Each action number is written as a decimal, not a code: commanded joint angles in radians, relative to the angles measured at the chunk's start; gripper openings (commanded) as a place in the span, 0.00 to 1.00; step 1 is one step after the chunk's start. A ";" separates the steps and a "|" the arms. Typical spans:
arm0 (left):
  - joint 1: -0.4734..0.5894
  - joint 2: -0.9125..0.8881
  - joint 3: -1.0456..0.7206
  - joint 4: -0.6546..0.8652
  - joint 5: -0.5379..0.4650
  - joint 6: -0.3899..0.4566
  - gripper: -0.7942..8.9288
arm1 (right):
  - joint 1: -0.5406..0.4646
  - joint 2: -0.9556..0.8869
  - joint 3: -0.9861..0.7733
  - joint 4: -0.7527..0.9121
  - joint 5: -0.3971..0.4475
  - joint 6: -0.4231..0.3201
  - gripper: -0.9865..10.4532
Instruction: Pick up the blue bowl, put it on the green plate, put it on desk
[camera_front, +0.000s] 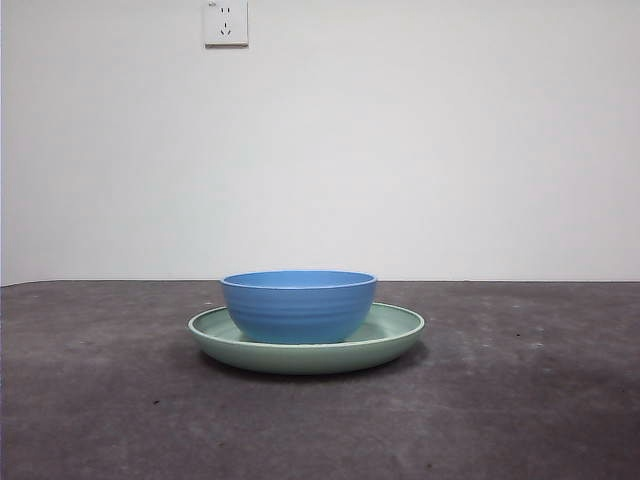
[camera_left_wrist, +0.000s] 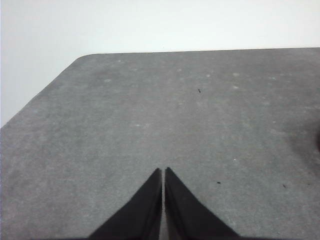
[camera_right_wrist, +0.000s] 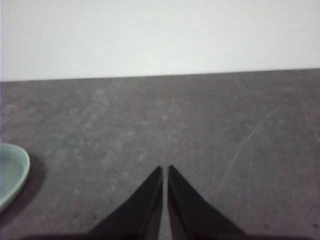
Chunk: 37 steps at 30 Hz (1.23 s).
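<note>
The blue bowl (camera_front: 299, 305) stands upright inside the green plate (camera_front: 398, 336), which rests on the desk (camera_front: 100, 400) at the middle of the front view. Neither gripper shows in the front view. My left gripper (camera_left_wrist: 163, 172) is shut and empty over bare desk (camera_left_wrist: 150, 115); bowl and plate are out of its view. My right gripper (camera_right_wrist: 165, 170) is shut and empty over bare desk (camera_right_wrist: 225, 125). An edge of the green plate (camera_right_wrist: 12, 172) shows at the side of the right wrist view, well apart from the jaws.
A white wall with a power socket (camera_front: 226, 22) stands behind the desk. The left wrist view shows the desk's far edge and a rounded corner (camera_left_wrist: 82, 57).
</note>
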 joint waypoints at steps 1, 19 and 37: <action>0.002 -0.001 -0.021 -0.004 -0.003 -0.002 0.09 | -0.001 -0.019 -0.027 0.010 0.002 0.027 0.10; 0.002 -0.001 -0.021 -0.004 -0.003 -0.002 0.09 | -0.001 -0.041 -0.048 -0.058 -0.001 0.056 0.10; 0.002 -0.001 -0.021 -0.004 -0.003 -0.002 0.09 | -0.001 -0.041 -0.048 -0.058 -0.001 0.056 0.10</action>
